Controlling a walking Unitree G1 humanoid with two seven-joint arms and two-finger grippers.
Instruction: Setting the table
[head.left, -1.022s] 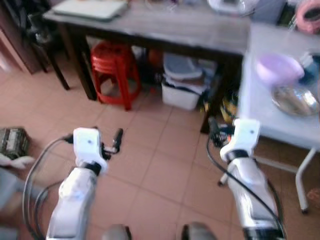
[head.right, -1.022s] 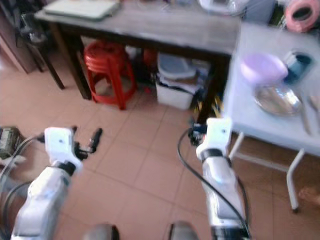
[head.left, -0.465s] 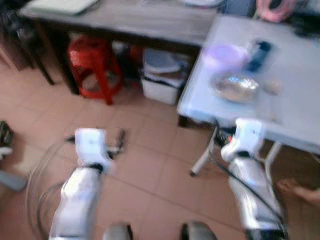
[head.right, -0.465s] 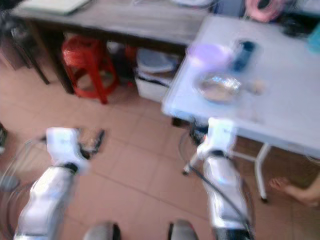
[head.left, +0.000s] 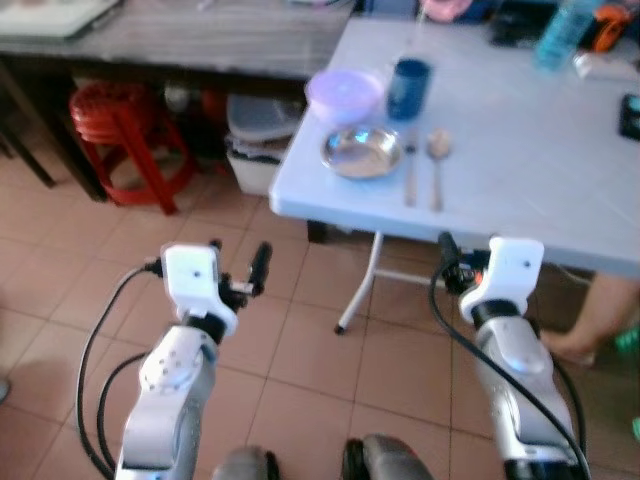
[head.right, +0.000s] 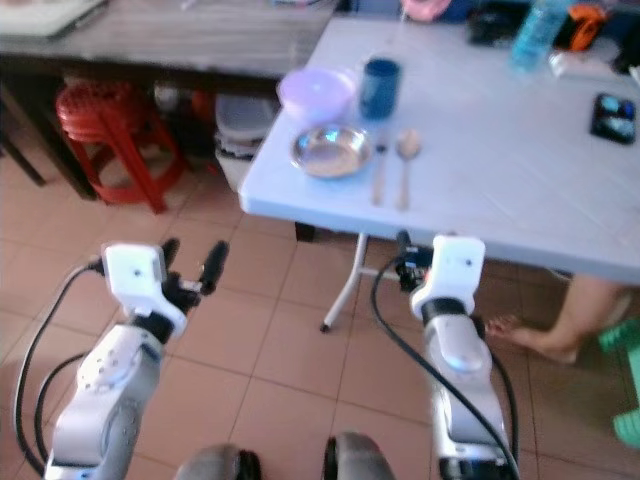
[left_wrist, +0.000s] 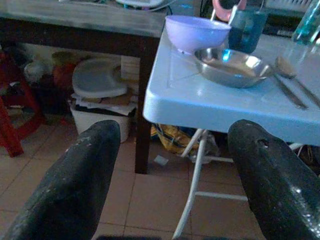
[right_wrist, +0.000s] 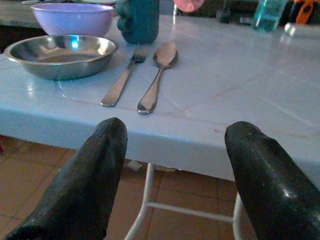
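Right pincer (right_wrist: 172, 165): my fingers (right_wrist: 87, 175) are spread wide with nothing between them, held just short of the table's near edge, at about its height.
Left pincer (left_wrist: 170, 175): fingers (left_wrist: 75, 175) also wide apart and empty; I have it hanging over the floor, off the table's corner.
White table (head.left: 520, 150): straight ahead of my right pincer; ahead and to the right of my left one.
Dark wooden table (head.left: 200, 40): beyond my left pincer, butted against the white table's far left side.
Tiled floor (head.left: 300, 350): under both pincers.
Red stool (head.left: 120, 130): under the dark table, ahead and left of my left pincer.
White lidded bin (head.left: 255, 140): under the dark table, ahead of my left pincer, just beside the white table's corner.
Person's leg (head.right: 575, 310): bare foot on the floor under the white table, right of my right pincer.
Purple bowl (head.right: 315, 90): on the white table, far-left of my right pincer, behind the steel bowl.
Steel bowl (right_wrist: 60, 55): near the table's corner, ahead-left of my right pincer.
Blue cup (head.left: 408, 88): beside the purple bowl, beyond the fork.
Fork (right_wrist: 120, 82): lying just right of the steel bowl, handle toward my right pincer.
Spoon (right_wrist: 157, 75): lying just beside the fork, nearly parallel, directly ahead of my right pincer.
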